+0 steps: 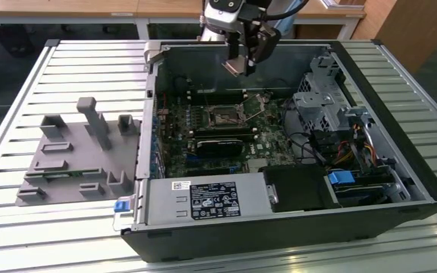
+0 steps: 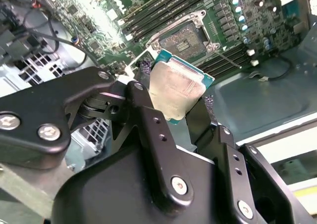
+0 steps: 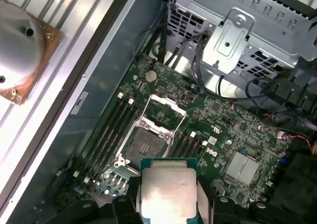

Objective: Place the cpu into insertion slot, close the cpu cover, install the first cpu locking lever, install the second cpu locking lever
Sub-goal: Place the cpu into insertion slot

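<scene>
Well above the insertion slot (image 3: 146, 147), the tool (image 1: 241, 67) pinches the cpu (image 2: 176, 90) edgewise.

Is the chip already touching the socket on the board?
Apart. In the exterior view the gripper hangs high above the socket; the second wrist view shows it clamping the chip.

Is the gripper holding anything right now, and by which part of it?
Yes: the gripper holds the cpu, a small flat square chip with silver-grey metal top, pinched by two opposite side edges.
</scene>
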`<state>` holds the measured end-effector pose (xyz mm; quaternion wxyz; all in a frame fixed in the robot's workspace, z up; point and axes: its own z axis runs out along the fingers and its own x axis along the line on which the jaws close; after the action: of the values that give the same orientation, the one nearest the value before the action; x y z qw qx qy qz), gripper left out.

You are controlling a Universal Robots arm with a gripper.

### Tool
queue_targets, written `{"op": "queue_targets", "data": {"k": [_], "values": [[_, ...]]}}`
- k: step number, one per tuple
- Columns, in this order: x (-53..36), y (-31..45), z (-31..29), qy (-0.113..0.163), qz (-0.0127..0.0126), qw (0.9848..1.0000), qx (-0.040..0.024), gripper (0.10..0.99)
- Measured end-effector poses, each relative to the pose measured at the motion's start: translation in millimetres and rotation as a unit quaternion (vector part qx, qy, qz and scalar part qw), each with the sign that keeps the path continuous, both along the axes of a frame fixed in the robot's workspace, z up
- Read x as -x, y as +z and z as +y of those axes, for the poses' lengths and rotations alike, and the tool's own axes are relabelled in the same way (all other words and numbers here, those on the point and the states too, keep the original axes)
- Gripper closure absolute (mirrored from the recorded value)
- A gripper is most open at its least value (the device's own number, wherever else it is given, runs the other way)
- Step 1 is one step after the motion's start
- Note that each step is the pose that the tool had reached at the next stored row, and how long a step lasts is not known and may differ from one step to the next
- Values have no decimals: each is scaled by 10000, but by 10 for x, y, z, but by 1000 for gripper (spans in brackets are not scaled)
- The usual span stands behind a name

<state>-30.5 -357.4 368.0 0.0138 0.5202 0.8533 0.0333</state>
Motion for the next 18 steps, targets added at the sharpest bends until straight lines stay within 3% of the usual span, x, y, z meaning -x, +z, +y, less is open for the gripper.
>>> {"op": "queue_targets", "data": {"k": [5,9,13,18], "values": [[0,-7,1,-347,0,9994,1,549],[0,-15,2,-641,0,9979,2,549],[0,-22,2,-930,0,9957,3,549],[0,-31,2,-1299,0,9915,5,549]]}}
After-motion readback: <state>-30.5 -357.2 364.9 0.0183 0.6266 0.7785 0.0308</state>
